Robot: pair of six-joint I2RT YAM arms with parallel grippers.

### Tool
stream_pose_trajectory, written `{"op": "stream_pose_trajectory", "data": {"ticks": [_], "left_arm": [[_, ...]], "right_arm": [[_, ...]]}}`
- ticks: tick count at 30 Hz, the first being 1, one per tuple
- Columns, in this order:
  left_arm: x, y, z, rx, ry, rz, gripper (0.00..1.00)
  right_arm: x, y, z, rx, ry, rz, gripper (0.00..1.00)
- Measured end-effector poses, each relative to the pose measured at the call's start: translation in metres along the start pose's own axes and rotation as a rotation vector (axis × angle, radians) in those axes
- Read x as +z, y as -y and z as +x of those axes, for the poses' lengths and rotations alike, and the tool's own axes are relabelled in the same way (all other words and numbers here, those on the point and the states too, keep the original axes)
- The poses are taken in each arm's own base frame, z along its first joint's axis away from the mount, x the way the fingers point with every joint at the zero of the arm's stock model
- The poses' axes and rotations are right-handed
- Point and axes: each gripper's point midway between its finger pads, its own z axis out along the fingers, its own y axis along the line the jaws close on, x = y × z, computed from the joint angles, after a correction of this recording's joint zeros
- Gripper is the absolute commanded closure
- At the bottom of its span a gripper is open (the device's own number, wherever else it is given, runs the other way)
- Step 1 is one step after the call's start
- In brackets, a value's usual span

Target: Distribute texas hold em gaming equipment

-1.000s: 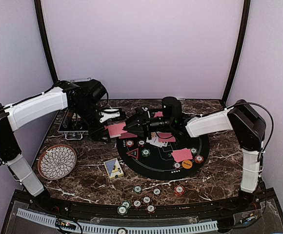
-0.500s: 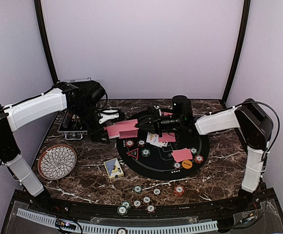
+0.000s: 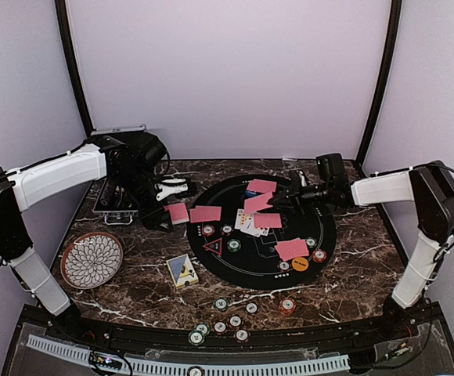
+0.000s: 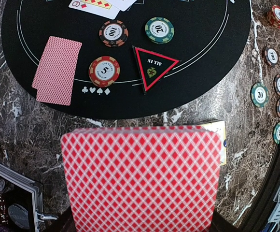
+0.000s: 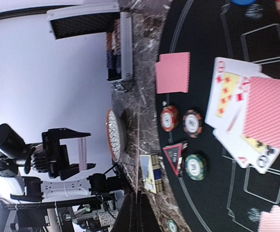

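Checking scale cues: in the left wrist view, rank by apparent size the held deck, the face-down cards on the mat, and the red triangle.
1. Held deck, enlarged by nearness to the camera.
2. Face-down cards.
3. Red triangle.

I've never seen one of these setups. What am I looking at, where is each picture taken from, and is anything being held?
Two robot arms with two-finger grippers stand at a marble table. One picture looks down from above and behind; the others come from a camera on each wrist. On the table: a round black mat with red-backed cards, poker chips, a red triangle, plus a patterned plate and metal case. The left gripper is closed on a deck; the right gripper seems to pinch a single card.
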Motion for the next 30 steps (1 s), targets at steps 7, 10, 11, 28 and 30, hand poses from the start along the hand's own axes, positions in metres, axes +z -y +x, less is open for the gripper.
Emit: {"op": "stream_pose_trajectory", "data": {"ticks": [7, 10, 11, 28, 30], "left_arm": [[0.003, -0.005, 0.005, -0.017, -0.001, -0.007, 1.00], [0.006, -0.009, 0.009, -0.028, -0.003, -0.013, 1.00], [0.007, -0.011, 0.011, -0.032, -0.005, -0.015, 1.00], [0.046, -0.030, 0.055, -0.100, -0.063, -0.070, 1.00], [0.054, -0.031, 0.059, -0.105, -0.069, -0.072, 1.00]], "right_arm": [[-0.017, 0.054, -0.006, 0.000, 0.033, 0.183, 1.00], [-0.015, 0.072, -0.005, 0.002, 0.021, 0.240, 1.00], [-0.014, 0.081, -0.005, 0.003, 0.019, 0.266, 1.00], [-0.023, 0.134, -0.005, -0.037, 0.015, 0.508, 0.70], [-0.025, 0.135, -0.006, -0.042, 0.015, 0.524, 0.63]]}}
